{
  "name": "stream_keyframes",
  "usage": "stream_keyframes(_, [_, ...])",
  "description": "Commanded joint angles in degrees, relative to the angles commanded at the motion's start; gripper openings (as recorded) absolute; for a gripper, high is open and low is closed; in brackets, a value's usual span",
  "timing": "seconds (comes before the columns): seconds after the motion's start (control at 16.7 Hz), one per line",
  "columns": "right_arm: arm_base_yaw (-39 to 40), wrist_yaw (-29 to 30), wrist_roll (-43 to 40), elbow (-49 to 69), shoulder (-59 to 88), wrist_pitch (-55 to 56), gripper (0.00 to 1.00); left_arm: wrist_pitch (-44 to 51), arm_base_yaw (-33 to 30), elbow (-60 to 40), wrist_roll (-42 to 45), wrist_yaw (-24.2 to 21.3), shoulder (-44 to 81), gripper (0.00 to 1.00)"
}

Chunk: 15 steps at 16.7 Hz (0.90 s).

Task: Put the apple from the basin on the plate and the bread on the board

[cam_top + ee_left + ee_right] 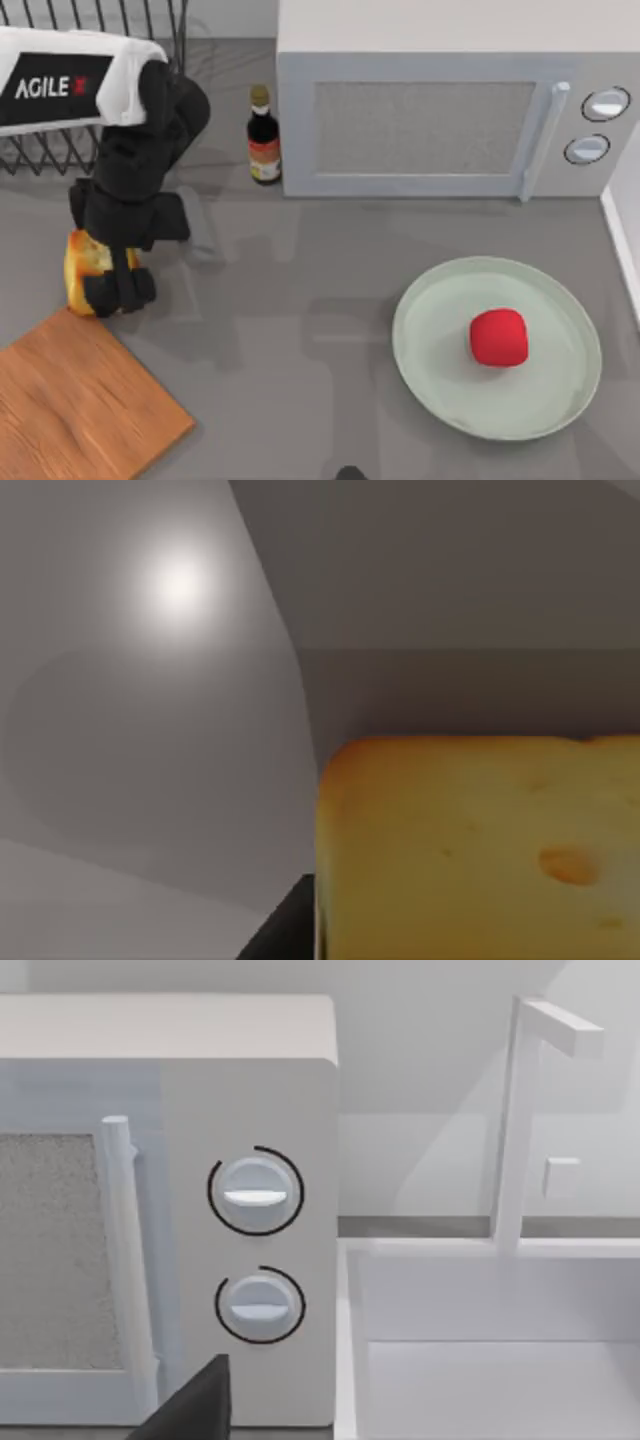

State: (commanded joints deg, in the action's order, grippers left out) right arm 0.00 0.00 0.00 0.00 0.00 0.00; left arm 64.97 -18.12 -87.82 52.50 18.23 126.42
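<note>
Left gripper (112, 283) clamped on small golden-yellow cube of bread (84, 264), held near table's left edge, just beyond far corner of flat orange-brown wooden board (80, 405). Small bright-red rounded apple (499, 337) resting on large pale mint-green round plate (436, 300), toward table's right edge. Right gripper finger state: cannot tell.

I count one small bright-red apple (499, 337), one round mint-green plate (430, 380), one golden-yellow bread cube (82, 262), one orange-brown wooden board (70, 405), one white microwave (440, 100) with two round dials, one dark glass bottle (264, 137), one black wire rack (60, 150).
</note>
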Motion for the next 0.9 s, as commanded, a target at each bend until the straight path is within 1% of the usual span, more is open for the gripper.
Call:
stream_keyframes(0.54, [0.00,0.00,0.00,0.00,0.00,0.00,1.00,0.95,-0.30,-0.90,0.17,0.16,-0.35,0.00])
stream_keyframes(0.66, [0.00,0.00,0.00,0.00,0.00,0.00,1.00,4.32,-0.38,-3.70,0.17,0.40,-1.22,0.00])
stream_keyframes(0.9, [0.00,0.00,0.00,0.00,0.00,0.00,1.00,15.81,-0.44,-10.64,0.14,0.34,-3.89,0.00])
